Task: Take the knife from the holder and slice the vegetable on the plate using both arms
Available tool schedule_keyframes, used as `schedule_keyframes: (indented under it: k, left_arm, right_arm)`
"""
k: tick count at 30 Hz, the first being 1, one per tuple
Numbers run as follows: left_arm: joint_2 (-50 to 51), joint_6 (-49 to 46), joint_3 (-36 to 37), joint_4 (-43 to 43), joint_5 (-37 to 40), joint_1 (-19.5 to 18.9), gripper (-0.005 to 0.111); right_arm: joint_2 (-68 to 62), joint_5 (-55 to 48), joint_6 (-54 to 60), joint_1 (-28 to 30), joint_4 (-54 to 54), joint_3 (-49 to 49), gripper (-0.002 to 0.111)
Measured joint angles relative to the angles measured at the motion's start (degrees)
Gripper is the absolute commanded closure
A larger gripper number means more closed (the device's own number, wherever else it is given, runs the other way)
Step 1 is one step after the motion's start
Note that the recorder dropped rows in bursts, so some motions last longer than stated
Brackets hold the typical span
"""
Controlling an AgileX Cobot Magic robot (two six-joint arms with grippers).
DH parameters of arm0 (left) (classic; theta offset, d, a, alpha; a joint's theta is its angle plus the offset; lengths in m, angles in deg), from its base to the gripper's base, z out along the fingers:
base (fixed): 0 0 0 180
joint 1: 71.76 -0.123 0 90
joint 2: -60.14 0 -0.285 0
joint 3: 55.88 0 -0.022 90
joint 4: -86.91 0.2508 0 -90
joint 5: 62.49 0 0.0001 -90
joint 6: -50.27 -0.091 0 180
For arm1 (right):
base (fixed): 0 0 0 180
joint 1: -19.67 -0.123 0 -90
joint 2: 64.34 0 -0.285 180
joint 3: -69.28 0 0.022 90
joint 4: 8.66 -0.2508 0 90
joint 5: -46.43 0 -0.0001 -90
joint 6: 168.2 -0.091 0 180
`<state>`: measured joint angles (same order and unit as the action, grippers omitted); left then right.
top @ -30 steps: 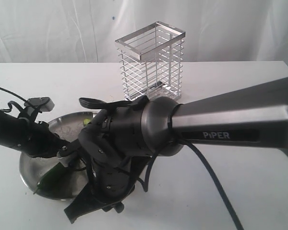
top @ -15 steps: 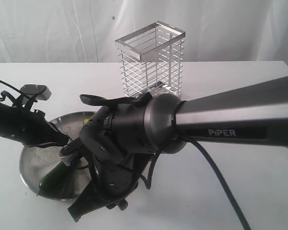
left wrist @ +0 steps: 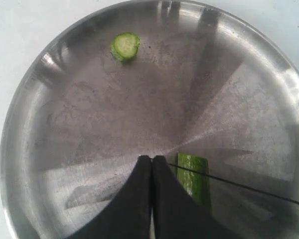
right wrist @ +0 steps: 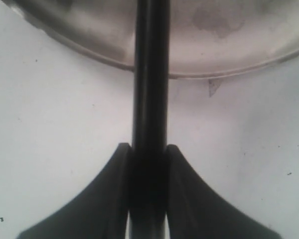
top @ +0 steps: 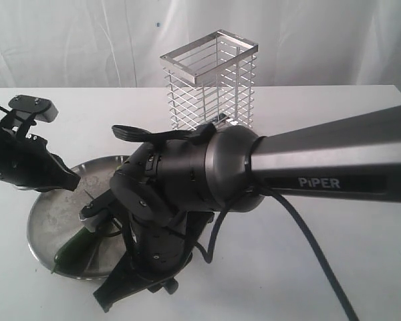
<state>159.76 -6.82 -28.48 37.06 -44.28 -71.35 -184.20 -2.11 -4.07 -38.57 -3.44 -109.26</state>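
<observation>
One round pale-green slice (left wrist: 125,47) lay cut; my right gripper (right wrist: 148,154) clamped the slim black knife (right wrist: 150,74), left gripper (left wrist: 152,162) closed on nothing, dark-green vegetable (left wrist: 194,178) mostly unsliced.

Left claw (left wrist: 151,160) with fingers pressed together and empty; right claw (right wrist: 148,149) clamped around the knife (right wrist: 150,74) handle.

I see the plate (left wrist: 35,94) as brushed steel, shiny with streaky reflections and faint dull smudges. The holder (top: 210,83) is bright polished metal wire. The knife (right wrist: 150,74) handle looks smooth, slightly glossy black, gripped by matt black plastic fingers (right wrist: 187,194). The vegetable (left wrist: 194,179) has waxy dark skin and moist pale flesh. My surface (top: 347,267) is matt white.
</observation>
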Motion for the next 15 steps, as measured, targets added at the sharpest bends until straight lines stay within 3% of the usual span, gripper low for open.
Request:
schedule_keyframes:
  k: [15]
  left_arm:
    - [0.0, 0.9, 0.0, 0.0, 0.1, 0.0, 0.107]
  right_arm:
    - [0.0, 1.1, 0.3, 0.0, -0.5, 0.0, 0.108]
